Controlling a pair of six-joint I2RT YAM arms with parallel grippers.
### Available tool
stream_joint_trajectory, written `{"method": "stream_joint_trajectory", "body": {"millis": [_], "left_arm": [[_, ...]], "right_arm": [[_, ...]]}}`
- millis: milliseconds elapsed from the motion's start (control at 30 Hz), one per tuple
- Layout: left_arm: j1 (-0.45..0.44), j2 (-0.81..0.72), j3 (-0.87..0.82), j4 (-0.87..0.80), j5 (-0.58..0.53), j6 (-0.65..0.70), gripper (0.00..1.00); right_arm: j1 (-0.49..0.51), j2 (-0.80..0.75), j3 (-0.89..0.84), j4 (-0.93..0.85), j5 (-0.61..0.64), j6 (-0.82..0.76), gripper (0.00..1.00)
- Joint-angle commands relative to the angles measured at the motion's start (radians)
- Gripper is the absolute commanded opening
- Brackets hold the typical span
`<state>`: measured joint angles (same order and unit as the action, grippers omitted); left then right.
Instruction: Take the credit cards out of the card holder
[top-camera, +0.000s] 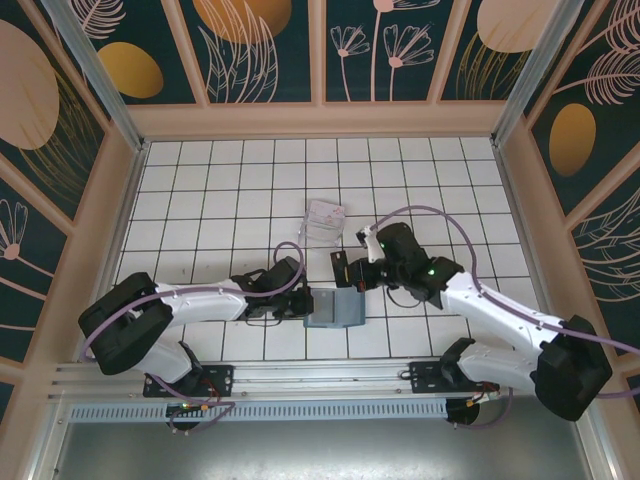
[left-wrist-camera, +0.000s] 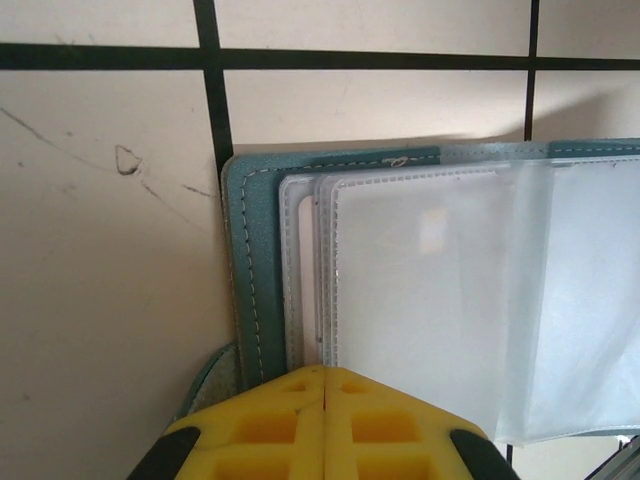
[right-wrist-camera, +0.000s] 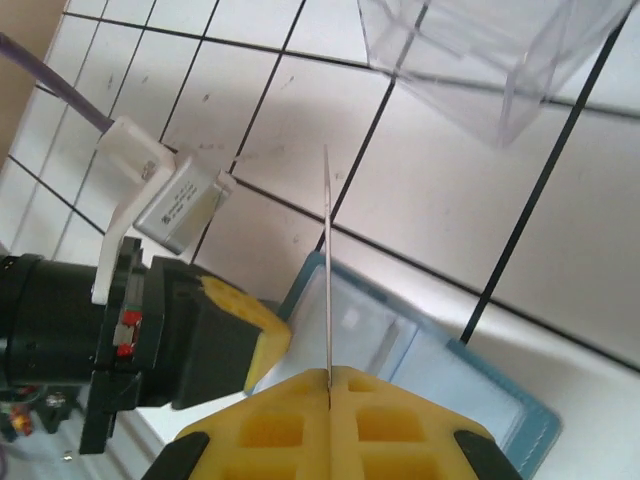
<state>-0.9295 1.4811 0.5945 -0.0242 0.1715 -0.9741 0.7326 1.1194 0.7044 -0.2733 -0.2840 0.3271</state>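
- The worktop (top-camera: 200, 180) is white tile with a dark grid, scuffed and scratched in spots. Pale wooden posts and dark teal panels (top-camera: 260, 50) painted with gold discs and line-drawn plants box it in on three sides.
- Two arms reach in from the near edge, so two grippers.
- There is one card holder (top-camera: 338, 310), blue-grey. It lies open and flat close to the near edge, about midway along it, with its frosted clear sleeves facing up.
- The left gripper (top-camera: 305, 302) is closed on the left edge of the card holder, its yellow pads meeting over the stitched border.
- Two cards are out, one of them in the clear tray. The right gripper (top-camera: 342, 272) pinches the other shut, holding it edge-up just above the far side of the card holder. It looks so thin from here that I cannot tell its colour.
- Whether more cards sit in the sleeves I cannot tell through the frosting.
- One clear plastic tray (top-camera: 325, 222) stands just beyond the right gripper, toward the middle of the worktop, apart from the card holder.
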Motion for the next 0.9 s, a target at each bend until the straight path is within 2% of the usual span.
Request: {"method": "stream_joint_trajectory", "body": {"millis": [0,67,167,333,633,867], "left_arm": [[-0.002,-0.011,-0.024,-0.045,-0.02,-0.012,0.07],[-0.002,-0.008,-0.021,-0.045,-0.018,-0.012,0.08],[-0.003,-0.011,-0.019,-0.049,-0.016,-0.006,0.08],[-0.002,-0.025,-0.014,-0.067,-0.021,0.0,0.07],[-0.003,-0.046,-0.022,-0.08,-0.028,-0.005,0.08],[-0.003,-0.045,-0.016,-0.092,-0.03,-0.004,0.08]], "right_arm": [[-0.016,0.048,0.081,-0.125,0.06,-0.275,0.0],[-0.007,0.079,0.142,-0.168,0.02,-0.433,0.0],[-0.006,0.16,0.262,-0.252,0.11,-0.562,0.0],[-0.013,0.309,0.44,-0.387,0.192,-0.743,0.0],[-0.062,0.493,0.685,-0.553,0.15,-0.939,0.0],[-0.074,0.619,0.84,-0.604,0.14,-1.006,0.0]]}}
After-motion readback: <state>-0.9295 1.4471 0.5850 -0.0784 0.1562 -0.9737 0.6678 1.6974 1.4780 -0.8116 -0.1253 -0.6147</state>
